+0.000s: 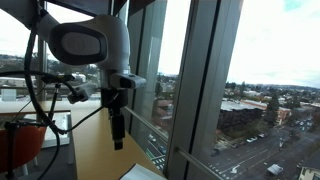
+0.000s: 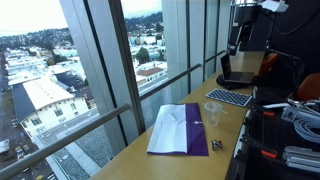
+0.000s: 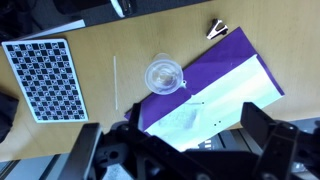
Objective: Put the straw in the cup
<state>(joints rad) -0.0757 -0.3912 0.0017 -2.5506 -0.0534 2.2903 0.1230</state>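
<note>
A clear plastic cup (image 3: 163, 75) stands upright on the wooden table, at the edge of a purple and white sheet (image 3: 215, 85). It also shows in an exterior view (image 2: 212, 110). A thin pale straw (image 3: 116, 82) lies flat on the wood just left of the cup, apart from it. My gripper (image 3: 175, 150) hangs high above the table, its two dark fingers spread wide with nothing between them. The arm shows close up in an exterior view (image 1: 95, 45), next to the window.
A checkerboard sheet (image 3: 45, 75) lies left of the straw. A small black clip (image 3: 216, 28) lies beyond the purple sheet. A laptop (image 2: 240, 75) sits farther along the table. Tall window glass (image 2: 120, 70) runs along one table edge, with cables and gear (image 2: 290, 120) on the opposite side.
</note>
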